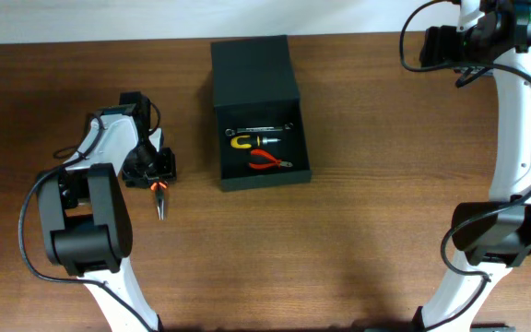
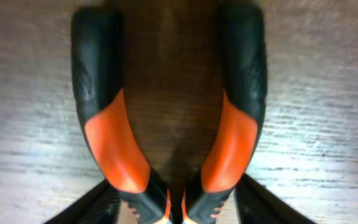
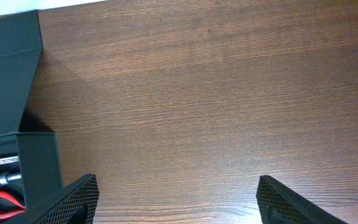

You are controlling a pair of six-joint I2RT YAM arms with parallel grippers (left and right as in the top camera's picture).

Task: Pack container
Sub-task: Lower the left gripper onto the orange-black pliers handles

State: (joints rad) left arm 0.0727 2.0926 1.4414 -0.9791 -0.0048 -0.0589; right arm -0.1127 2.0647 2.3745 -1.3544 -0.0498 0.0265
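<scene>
Wooden table (image 1: 339, 249): left hand (image 1: 159, 182) straddles orange pliers (image 2: 114, 146), grip unclear; right hand (image 3: 178, 199) gapes empty.

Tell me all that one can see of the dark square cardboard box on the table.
The dark green-black matte cardboard box stands on the brown wooden table, near the middle of its far side. Its hinged flap lid is open on the far side. Inside lie a silver wrench, a yellow-handled tool and red-handled pliers. Only the table and these tools seem to touch it.
</scene>
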